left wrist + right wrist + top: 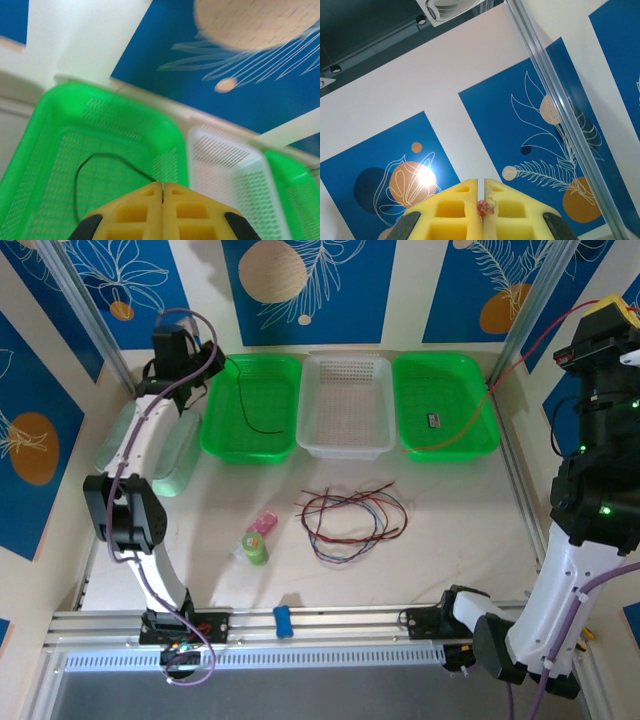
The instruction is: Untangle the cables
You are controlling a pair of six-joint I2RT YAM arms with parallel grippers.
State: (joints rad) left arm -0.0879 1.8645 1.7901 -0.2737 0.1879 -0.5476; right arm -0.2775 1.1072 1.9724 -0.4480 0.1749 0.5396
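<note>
Cables: tangled bundle of black, red and blue-grey strands, lying in loose overlapping loops on the table, near its centre, just in front of the white basket.
Sorted strands: one black cable runs from the left green basket up to the left gripper; one red cable runs from the right green basket up to the right gripper.
Baskets: three in a row along the far edge of the table, green, white, green; a small dark item sits in the right one.
Left gripper: jaws pressed together, the black cable between them; poised above the left green basket at the far left corner.
Right gripper: jaws closed, raised high beyond the right edge of the table; a frayed red cable end is pinched between the yellow pads.
Other items: pink object and green roll left of the bundle; blue clip on the near rail.
Step in hand: judged as separating strands one at a time; red one appears drawn out and held, bundle not yet cleared.
Next move: likely lower and release the red cable into the right green basket, then pick a single strand from the bundle. Needs a grip on one strand only, without dragging the rest.
</note>
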